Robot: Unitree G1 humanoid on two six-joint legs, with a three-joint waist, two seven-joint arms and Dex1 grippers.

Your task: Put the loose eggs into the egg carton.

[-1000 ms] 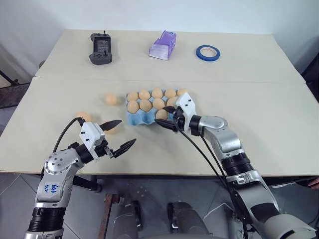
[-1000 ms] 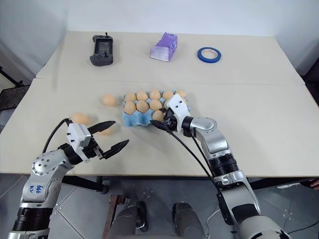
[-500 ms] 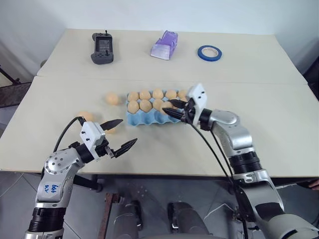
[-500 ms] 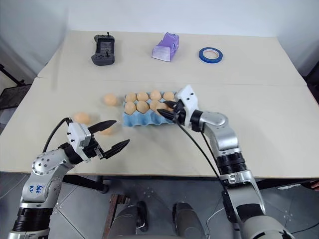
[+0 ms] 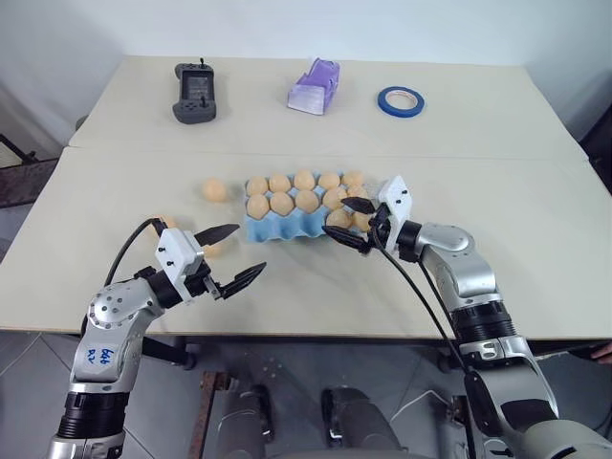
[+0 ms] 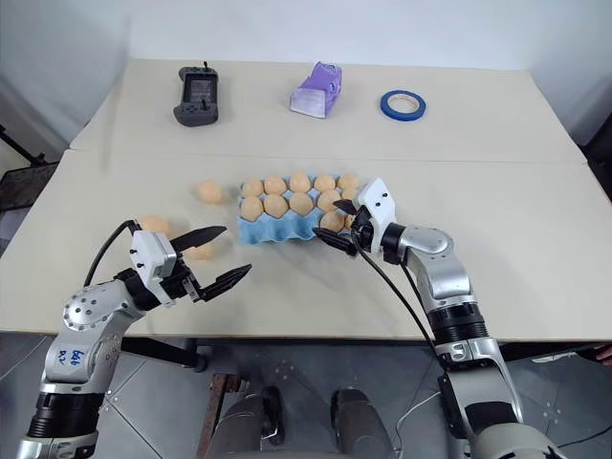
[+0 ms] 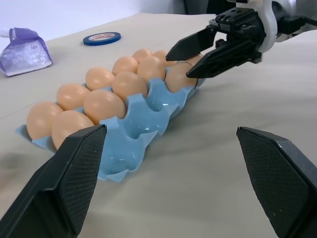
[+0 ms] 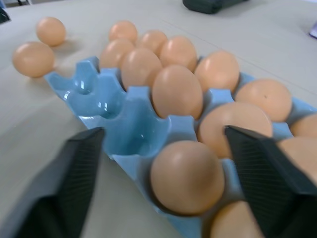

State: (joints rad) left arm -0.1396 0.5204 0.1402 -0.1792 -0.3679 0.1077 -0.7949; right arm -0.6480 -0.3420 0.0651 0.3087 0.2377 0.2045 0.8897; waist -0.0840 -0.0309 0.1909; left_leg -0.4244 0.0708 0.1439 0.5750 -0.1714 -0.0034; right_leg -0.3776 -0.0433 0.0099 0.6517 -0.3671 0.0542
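Note:
The light blue egg carton (image 5: 287, 229) lies mid-table. Its back and middle rows are full, and two eggs (image 5: 337, 218) sit at the right end of the front row. My right gripper (image 5: 352, 222) stands open at the carton's right front corner, its fingers around those front eggs with nothing held; the right wrist view shows the nearest egg (image 8: 187, 176) in its cup. Three loose eggs lie left of the carton: one egg (image 5: 214, 189) by its back corner and two eggs (image 6: 153, 225) (image 6: 199, 251) near my left gripper (image 5: 247, 251), which hovers open and empty.
On the far table lie a black handheld controller (image 5: 194, 93), a lilac plastic object (image 5: 313, 86) and a blue tape roll (image 5: 400, 100). A seam (image 5: 459, 159) runs between the two tables. The table's front edge lies just below both grippers.
My right gripper, which was shut on an egg over the carton's front row, has moved right and opened. The egg now sits in a front cup. The left gripper has stayed put.

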